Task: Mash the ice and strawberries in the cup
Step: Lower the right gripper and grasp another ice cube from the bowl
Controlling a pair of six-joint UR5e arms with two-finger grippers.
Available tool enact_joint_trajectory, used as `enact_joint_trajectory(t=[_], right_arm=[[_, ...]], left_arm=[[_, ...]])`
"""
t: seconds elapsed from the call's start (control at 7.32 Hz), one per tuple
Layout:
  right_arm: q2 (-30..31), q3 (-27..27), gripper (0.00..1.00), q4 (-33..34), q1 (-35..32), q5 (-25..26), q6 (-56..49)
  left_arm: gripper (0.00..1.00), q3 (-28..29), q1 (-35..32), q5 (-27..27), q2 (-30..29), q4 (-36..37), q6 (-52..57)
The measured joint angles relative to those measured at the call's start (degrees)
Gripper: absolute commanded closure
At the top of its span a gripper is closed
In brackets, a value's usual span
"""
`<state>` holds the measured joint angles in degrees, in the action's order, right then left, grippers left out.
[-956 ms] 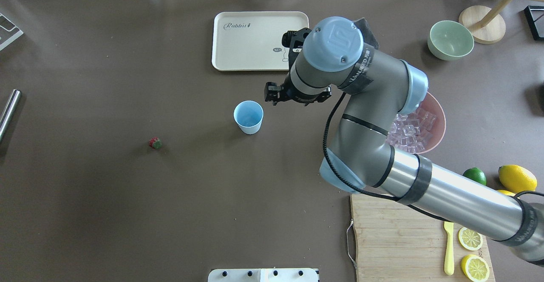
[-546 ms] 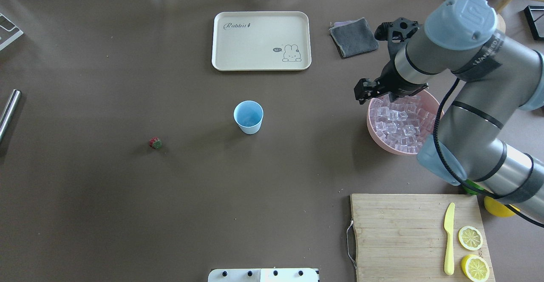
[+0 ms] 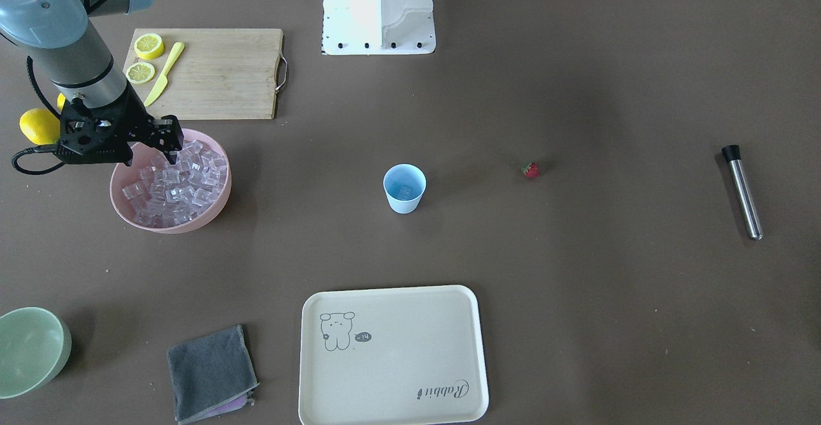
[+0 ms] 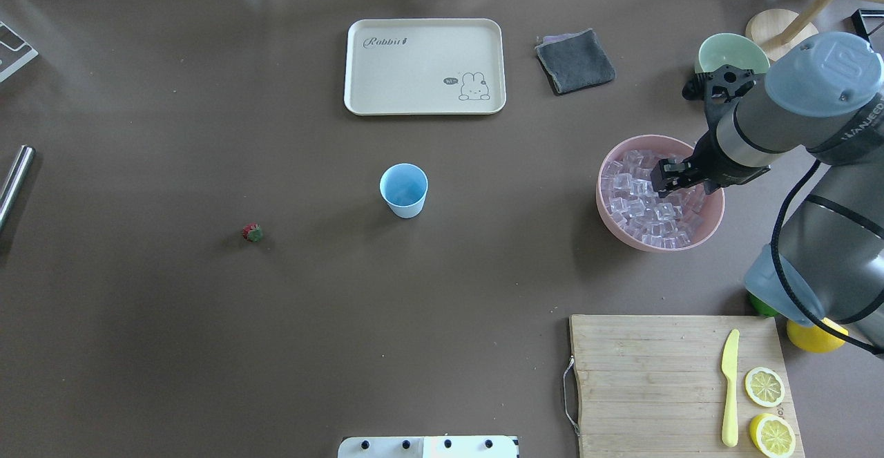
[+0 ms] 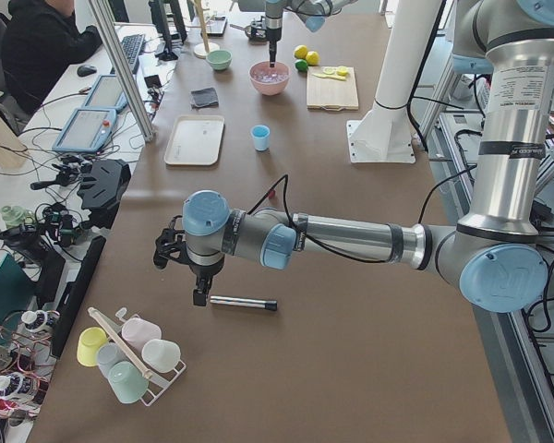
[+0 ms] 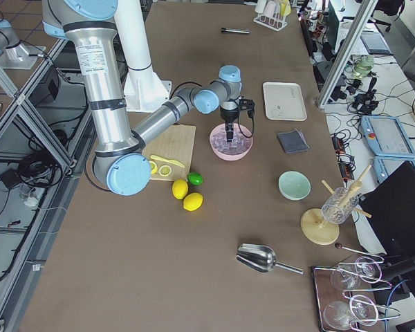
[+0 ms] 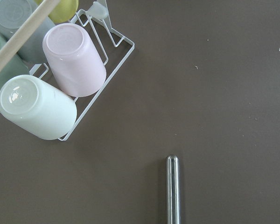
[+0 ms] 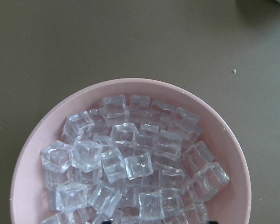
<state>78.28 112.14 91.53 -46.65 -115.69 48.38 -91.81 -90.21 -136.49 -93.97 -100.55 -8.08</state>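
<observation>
The light-blue cup [image 4: 404, 190] stands upright mid-table, and the front-facing view shows one ice cube in it [image 3: 405, 191]. The tiny red strawberry [image 4: 253, 232] lies on the table to the cup's left. A pile of ice cubes [image 4: 642, 202] fills the pink bowl [image 4: 621, 238]. My right gripper [image 4: 668, 177] hangs just above the ice, open and empty; its wrist view looks straight down on the cubes [image 8: 130, 158]. My left gripper [image 5: 198, 293] shows only in the exterior left view, over a metal rod [image 5: 245, 303]; I cannot tell whether it is open or shut.
A cream tray [image 4: 425, 64] and a grey cloth [image 4: 575, 59] lie at the back, with a green bowl [image 4: 725, 47] behind the right arm. A cutting board [image 4: 642, 382] holds a knife and lemon halves. A rack of cups [image 7: 74, 60] stands near the rod [image 7: 172, 186].
My right arm has swung from beside the cup to the right, across to the pink bowl, and now hangs over the ice. The cup and strawberry have not moved.
</observation>
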Motion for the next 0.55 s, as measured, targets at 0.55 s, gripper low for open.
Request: enact_joint_trajectory(t=[0.55], right_arm=[[-0.8,-3.4,0.48,-0.2,2.1,1.3,-2.9]], left_arm=[[0.02,-0.2,0.0,0.0,-0.1,-0.1,-0.3]])
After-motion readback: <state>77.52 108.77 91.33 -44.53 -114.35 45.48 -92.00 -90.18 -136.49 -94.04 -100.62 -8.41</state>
